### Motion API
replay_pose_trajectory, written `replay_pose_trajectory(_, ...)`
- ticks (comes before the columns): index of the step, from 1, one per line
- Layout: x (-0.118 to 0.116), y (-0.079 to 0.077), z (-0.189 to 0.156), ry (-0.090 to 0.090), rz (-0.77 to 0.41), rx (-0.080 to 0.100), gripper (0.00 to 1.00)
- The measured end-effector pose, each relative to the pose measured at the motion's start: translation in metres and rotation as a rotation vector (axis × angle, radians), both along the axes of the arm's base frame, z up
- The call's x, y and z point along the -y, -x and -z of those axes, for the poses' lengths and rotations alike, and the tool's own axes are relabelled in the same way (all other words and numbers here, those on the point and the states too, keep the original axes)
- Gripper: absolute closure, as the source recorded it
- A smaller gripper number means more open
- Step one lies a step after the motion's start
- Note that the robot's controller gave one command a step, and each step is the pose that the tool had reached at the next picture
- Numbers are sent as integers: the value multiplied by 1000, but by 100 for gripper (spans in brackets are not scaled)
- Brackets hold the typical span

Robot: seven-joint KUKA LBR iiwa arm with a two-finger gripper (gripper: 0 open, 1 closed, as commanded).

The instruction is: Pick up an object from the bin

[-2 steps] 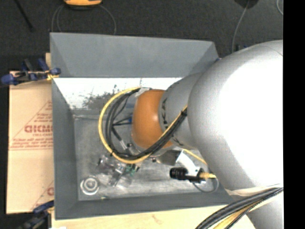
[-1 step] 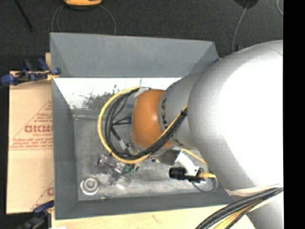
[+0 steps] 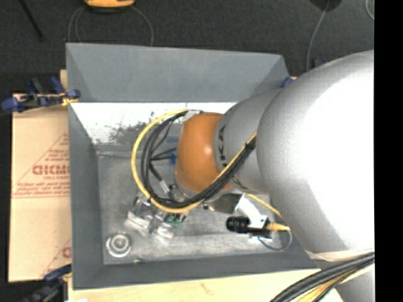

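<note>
Grey metal bin (image 3: 85, 187), scuffed floor. Tool (image 3: 151, 218) low over it, grip width cannot be told: orange wrist cover (image 3: 196, 153) and cable loop (image 3: 135, 159) crowd it. Round silvery cap (image 3: 118, 244) lies just left of the tool, apart. Black-and-white piece (image 3: 247, 222) to its right.

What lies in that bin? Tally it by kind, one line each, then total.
Round clear disc: 1
Black-and-white tool with yellow tip: robot part, not counted
Pale shapes under the orange cover: thing or robot part unclear, not counted
Total: 1 counted
</note>
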State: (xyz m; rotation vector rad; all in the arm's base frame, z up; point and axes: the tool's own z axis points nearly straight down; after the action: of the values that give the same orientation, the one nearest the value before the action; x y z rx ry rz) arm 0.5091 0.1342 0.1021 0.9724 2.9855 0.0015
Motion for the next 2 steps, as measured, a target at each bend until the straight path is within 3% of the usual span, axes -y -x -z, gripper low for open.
replay_pose_trajectory(1, 1, -1, -43, 0, -7, -1, 100)
replay_pose_trajectory(2, 2, 0, -62, 1, -15, -2, 100)
